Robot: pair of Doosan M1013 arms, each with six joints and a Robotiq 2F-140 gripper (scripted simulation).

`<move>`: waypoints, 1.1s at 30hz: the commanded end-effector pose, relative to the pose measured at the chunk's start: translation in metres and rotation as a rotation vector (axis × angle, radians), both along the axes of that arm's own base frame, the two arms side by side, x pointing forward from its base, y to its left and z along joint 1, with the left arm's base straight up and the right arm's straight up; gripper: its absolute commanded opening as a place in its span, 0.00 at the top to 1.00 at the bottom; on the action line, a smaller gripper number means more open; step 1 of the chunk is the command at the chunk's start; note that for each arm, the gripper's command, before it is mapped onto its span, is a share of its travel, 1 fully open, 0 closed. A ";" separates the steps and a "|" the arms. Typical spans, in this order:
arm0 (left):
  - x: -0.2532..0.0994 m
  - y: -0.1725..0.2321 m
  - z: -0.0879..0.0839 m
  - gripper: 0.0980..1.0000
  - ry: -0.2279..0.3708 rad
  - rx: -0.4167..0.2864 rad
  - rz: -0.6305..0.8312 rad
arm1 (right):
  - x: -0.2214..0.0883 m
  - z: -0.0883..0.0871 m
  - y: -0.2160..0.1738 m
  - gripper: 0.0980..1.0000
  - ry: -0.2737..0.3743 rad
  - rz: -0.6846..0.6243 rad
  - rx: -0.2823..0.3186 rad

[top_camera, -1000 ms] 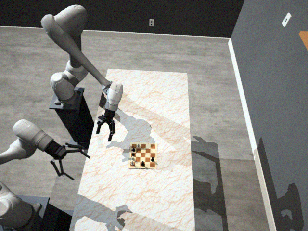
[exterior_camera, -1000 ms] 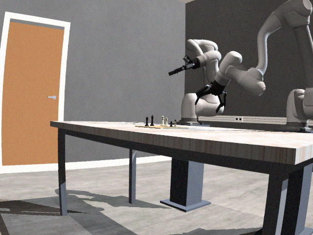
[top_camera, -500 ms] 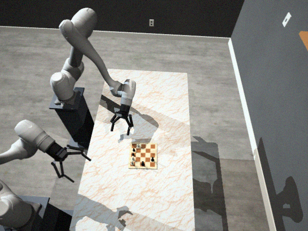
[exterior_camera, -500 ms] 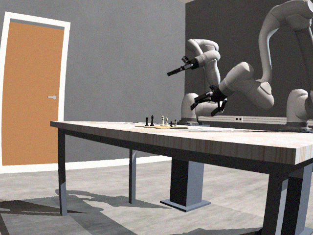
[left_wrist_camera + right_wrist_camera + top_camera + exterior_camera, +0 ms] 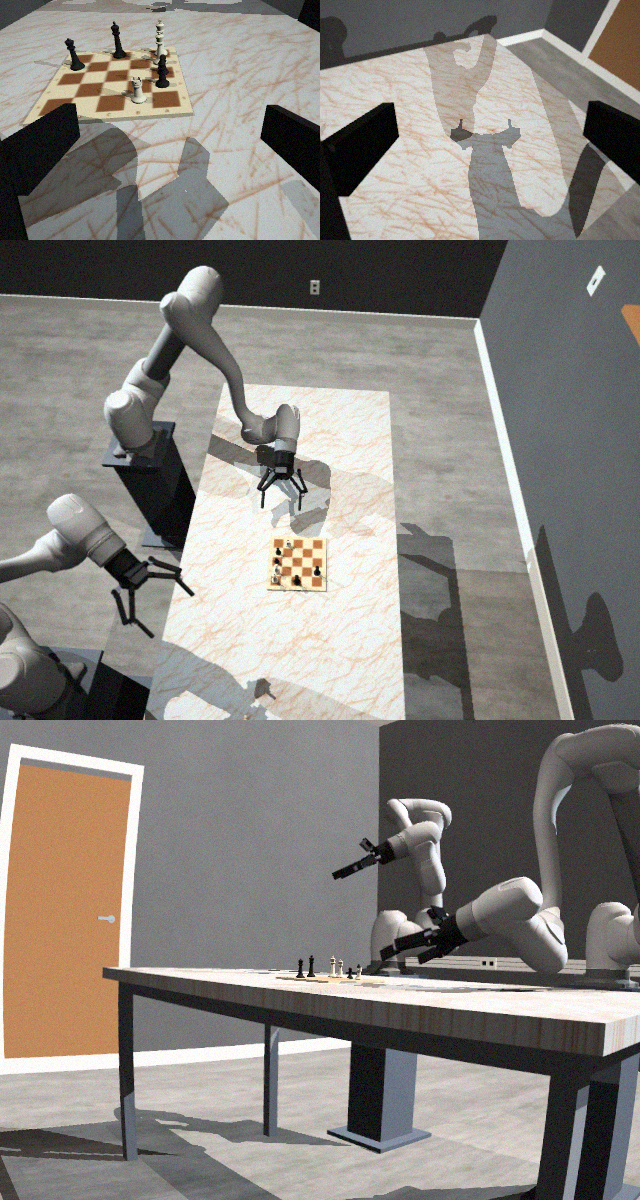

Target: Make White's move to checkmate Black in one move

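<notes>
A chessboard (image 5: 297,590) (image 5: 184,102) lies on the table. In the left wrist view, a white rook (image 5: 288,543) (image 5: 138,95) stands on file B in the near row. Along file A behind it stand two black pieces, the nearer one (image 5: 278,551) (image 5: 162,79), then two white pieces, the farthest one (image 5: 275,579) (image 5: 160,24). A tall black piece (image 5: 297,579) (image 5: 118,42) stands at the far edge, another (image 5: 316,570) (image 5: 74,56) at the left edge. My left gripper (image 5: 281,508) (image 5: 402,957) (image 5: 170,121) is open above the table, short of the board. My right gripper (image 5: 172,616) (image 5: 491,119) is open, away from the board.
The marble-patterned table (image 5: 356,643) (image 5: 420,200) carries the board near its middle. The left arm reaches over the table beyond the rook's side of the board. The right arm hangs beside the table's left edge in the top view. Arm shadows cross the table.
</notes>
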State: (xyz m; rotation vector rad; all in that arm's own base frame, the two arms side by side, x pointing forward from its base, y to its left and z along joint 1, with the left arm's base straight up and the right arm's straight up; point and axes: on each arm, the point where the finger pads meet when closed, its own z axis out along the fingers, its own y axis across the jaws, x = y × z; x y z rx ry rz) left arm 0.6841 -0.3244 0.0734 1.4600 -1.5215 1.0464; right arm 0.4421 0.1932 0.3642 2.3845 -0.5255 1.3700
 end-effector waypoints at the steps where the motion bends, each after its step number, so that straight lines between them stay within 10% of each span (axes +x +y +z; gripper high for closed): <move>1: 0.025 0.012 -0.006 0.00 0.040 -0.034 0.054 | 0.006 -0.007 -0.021 0.00 0.037 -0.043 -0.023; 14: 0.025 0.012 -0.006 0.00 0.040 -0.034 0.054 | 0.017 -0.038 -0.106 0.00 0.201 -0.214 -0.093; 33: 0.025 0.012 -0.006 0.00 0.040 -0.034 0.054 | -0.016 -0.099 -0.275 0.00 0.606 -0.539 -0.100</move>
